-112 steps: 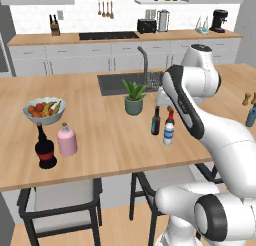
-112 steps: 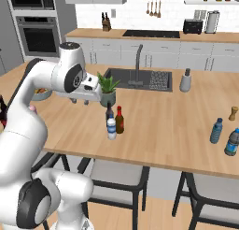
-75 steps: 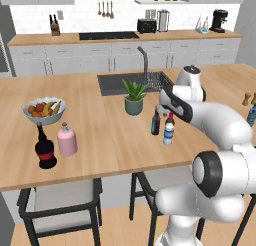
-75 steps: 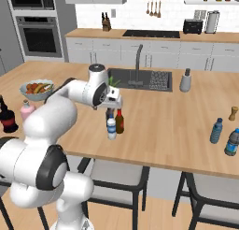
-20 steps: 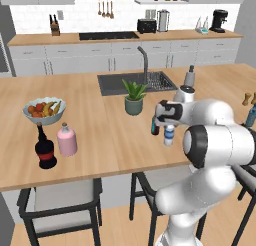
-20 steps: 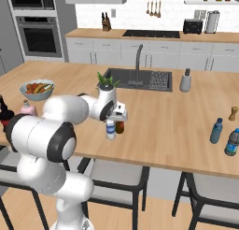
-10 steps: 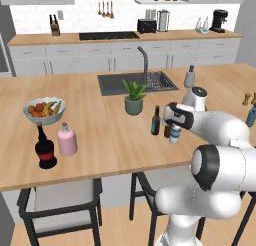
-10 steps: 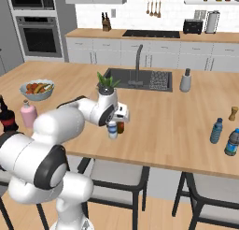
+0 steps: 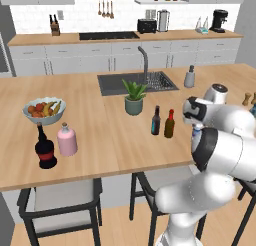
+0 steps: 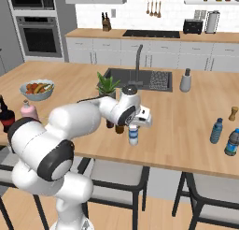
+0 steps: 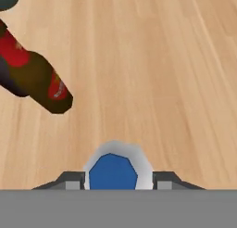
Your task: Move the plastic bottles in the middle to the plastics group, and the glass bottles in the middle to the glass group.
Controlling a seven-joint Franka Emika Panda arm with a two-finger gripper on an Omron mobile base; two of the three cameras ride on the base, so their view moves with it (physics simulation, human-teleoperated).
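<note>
- My pincer (image 11: 113, 181) clamped on plastic bottle (image 10: 134, 134), over bench (image 10: 186, 117).
- Amber bottle (image 9: 169, 124) and dark bottle (image 9: 156, 121) just beside.
- Potted plant (image 9: 134, 97) behind them.

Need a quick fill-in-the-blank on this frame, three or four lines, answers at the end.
1. The jaws of the gripper stand on either side of the small plastic bottle with the ____ label band.
2. The amber glass bottle stands beside the dark glass bottle on the ____ counter.
3. The pink bottle stands next to the big black bottle with the ____ label.
4. The fruit bowl sits ____ those two bottles.

Missing words: blue; wooden; red; behind
</note>
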